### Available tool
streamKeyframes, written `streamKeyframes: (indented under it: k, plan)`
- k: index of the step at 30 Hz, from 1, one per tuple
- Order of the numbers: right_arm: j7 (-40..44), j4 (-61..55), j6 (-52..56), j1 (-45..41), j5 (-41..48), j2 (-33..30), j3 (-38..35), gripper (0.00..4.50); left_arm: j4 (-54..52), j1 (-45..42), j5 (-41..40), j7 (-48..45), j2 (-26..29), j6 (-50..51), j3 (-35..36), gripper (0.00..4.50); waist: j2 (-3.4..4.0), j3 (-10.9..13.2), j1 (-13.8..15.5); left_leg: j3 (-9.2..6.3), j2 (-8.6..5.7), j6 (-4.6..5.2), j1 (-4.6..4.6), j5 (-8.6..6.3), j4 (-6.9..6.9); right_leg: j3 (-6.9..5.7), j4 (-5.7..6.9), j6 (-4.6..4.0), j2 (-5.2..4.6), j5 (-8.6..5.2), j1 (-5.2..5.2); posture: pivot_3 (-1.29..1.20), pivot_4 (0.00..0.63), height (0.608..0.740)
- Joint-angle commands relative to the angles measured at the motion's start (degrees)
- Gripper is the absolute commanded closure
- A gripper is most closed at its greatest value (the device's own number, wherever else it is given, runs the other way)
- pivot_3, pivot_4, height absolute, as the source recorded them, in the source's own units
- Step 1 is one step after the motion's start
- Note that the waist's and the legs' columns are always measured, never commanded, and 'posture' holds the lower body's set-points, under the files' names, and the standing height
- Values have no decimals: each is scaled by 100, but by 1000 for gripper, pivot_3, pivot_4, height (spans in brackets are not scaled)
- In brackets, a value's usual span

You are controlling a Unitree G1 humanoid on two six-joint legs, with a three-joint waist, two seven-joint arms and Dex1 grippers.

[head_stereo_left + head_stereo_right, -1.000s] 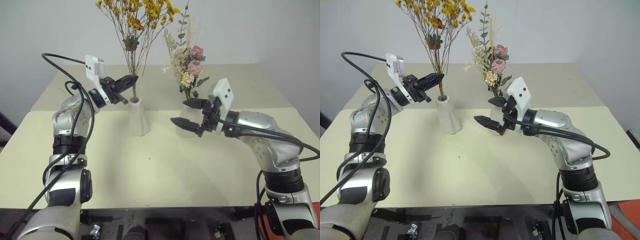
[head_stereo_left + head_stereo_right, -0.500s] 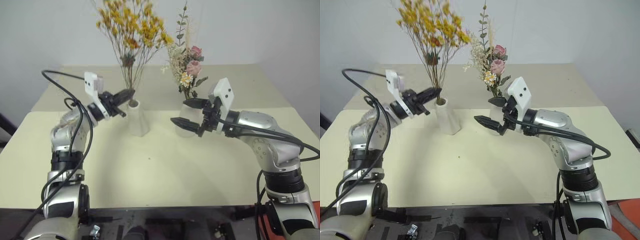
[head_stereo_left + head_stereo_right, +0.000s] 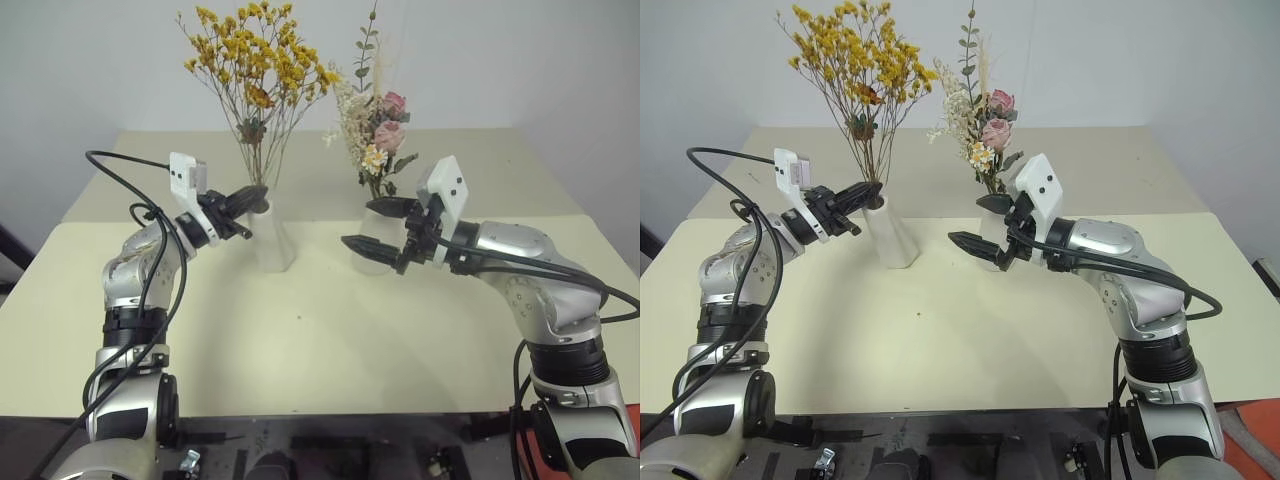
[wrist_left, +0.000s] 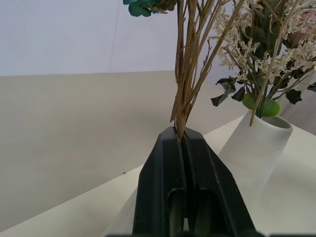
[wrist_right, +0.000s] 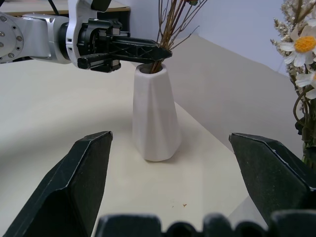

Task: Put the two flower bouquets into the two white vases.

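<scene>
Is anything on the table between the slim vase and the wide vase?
No. Between the slim vase and the wide vase the table is bare, seen from the head views.

**Four views, one shared centre**

Both eye views look forward and down over the desk (image 3: pixel 300 340) from the head. The left wrist view sits close behind its tool (image 4: pixel 183 143); the right wrist view looks across at the slim vase (image 5: pixel 154 116), shared by all

Yellow-orange dried spray (image 3: pixel 258 62): thin brown stems upright in slim-necked white vase (image 3: pixel 273 235), blossoms fanned above. Slim vase stands on table, flared base. Mixed bouquet (image 3: pixel 372 130), pink roses, daisy, cream sprigs, leaves: upright in wider white vase (image 4: pixel 256 148), near slim vase, apart.
</scene>
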Motion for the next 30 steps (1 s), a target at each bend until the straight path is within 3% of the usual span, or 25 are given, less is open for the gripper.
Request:
streamKeyframes:
  k: [1, 7, 13, 23, 30]
  plan:
    - [-16, -124, -81, -102, 45, -6, -181, 0, -367, -2, -159, -108, -17, -168, 101, 4481, 0, 0, 0, 0, 0, 0, 0, 0, 0, 0, 0, 0, 0, 0, 0, 0, 150, 740]
    - [-15, -106, -101, -94, 36, 2, -172, 0, -775, 246, -253, 32, 7, -35, 181, 4481, 0, 0, -1, -2, 2, 0, 0, 0, 0, 0, 0, 0, 0, 0, 0, 0, 150, 740]
    - [18, -43, -136, -124, 19, 16, -143, 0, -879, 350, -295, 168, 72, 23, 221, 3088, 0, 0, 6, -5, 2, 0, 1, 0, 0, 1, 0, 0, 0, 0, 0, 0, 150, 740]
    - [36, 10, -161, -154, -2, 68, -122, 0, -938, 399, -311, 251, 106, 13, 228, 82, 0, 0, 4, -4, 2, 0, 1, 0, 0, 1, 0, 0, 0, 0, 0, 0, 150, 740]
    - [16, -53, -140, -101, 13, 63, -150, 0, -1555, 702, -572, 322, 282, 342, 423, 37, 0, 0, -5, -7, 3, 0, 1, 0, -1, 1, -1, 0, 0, 0, -1, 0, 150, 740]
